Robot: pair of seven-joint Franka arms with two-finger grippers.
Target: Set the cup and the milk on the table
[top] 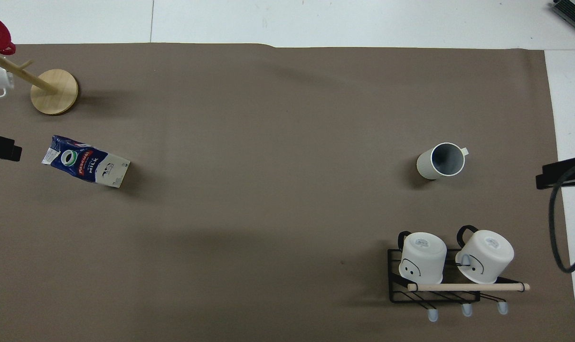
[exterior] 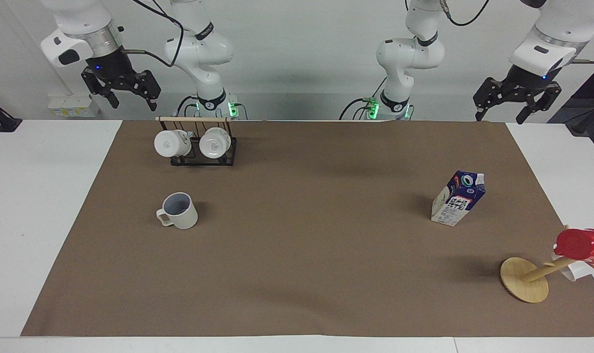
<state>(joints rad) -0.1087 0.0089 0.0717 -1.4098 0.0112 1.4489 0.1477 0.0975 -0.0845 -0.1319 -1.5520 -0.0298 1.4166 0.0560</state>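
My left fingers (exterior: pixel 511 113) hang spread wide with nothing between them, raised in the air above the bench's (exterior: pixel 51 196) edge by my left arm's end. My right fingers (exterior: pixel 124 97) are just as wide apart and just as empty, raised above the edge at my right arm's end, close to the black wire rack (exterior: pixel 202 157) with its two white mugs (exterior: pixel 169 143).

Moving outward, the cup (exterior: pixel 179 211) stands upright on the brown sheet (exterior: pixel 297 255), farther from me than the rack, handle pointing toward my right arm's end of the bench. The milk (exterior: pixel 457 198) stands upright well apart from it, toward my left arm's end, spout uppermost. Farther out again from the milk sits the round wooden disc (exterior: pixel 524 279) with its slanted peg, a red cup (exterior: pixel 582 244) hung on it.

As I judge it, both things already rest on the bench and neither is in my grasp, so the placing looks done and I am at the retreat. If anything is left, it asks only that both arms wait clear of the cup and milk, without brushing the rack.
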